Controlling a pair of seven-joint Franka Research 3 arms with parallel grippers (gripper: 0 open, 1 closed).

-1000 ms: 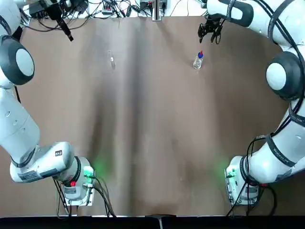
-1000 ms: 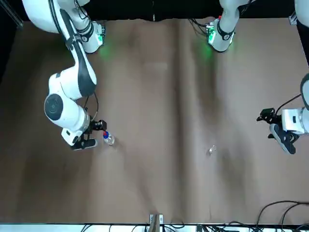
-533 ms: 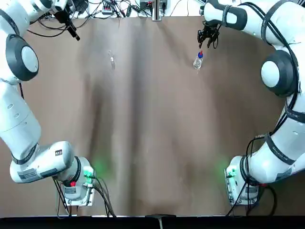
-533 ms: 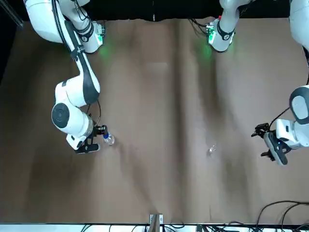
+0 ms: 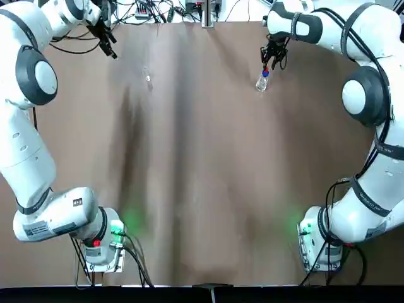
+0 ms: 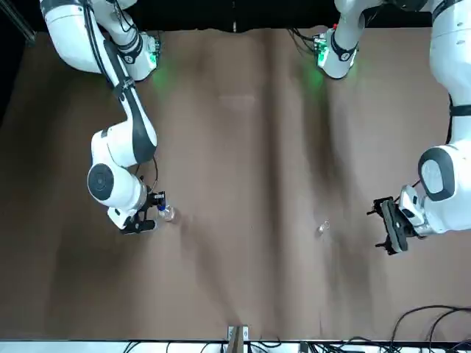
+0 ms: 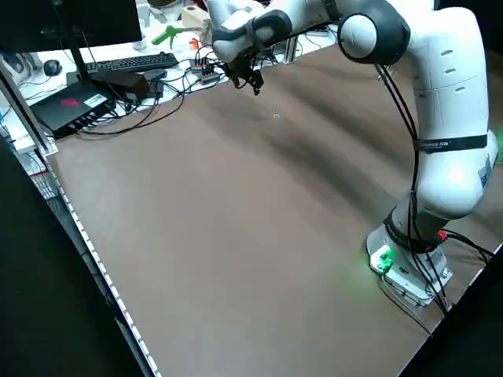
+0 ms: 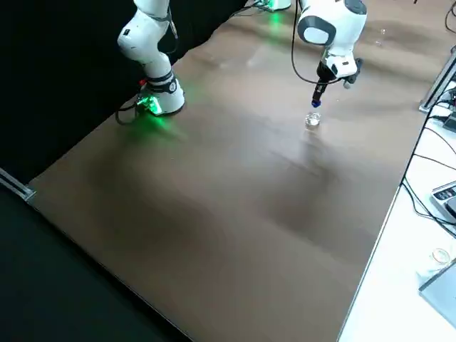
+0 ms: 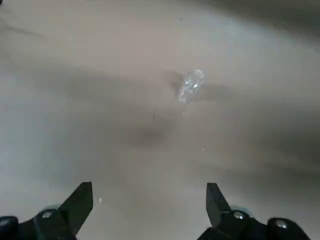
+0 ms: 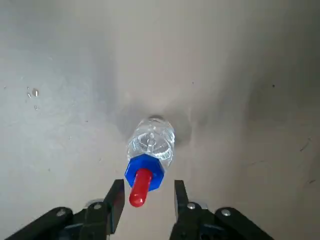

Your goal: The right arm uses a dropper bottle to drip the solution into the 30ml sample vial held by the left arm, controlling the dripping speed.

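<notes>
Dropper bottle [image 10: 149, 150] between parted right jaws

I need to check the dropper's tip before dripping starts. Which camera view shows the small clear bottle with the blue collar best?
The right wrist view: the small clear bottle with the blue collar fills the centre, red tip between the open right gripper fingers. Top, front and right side views show it tiny; the left views don't show it.

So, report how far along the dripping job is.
Nothing is finished yet. In hand: the right tool is open, its fingers either side of the dropper bottle's red tip, not closed on it. The left tool is open and apart from the sample vial, which stands on the table. Left: grasp both, bring them together, then drip.
</notes>
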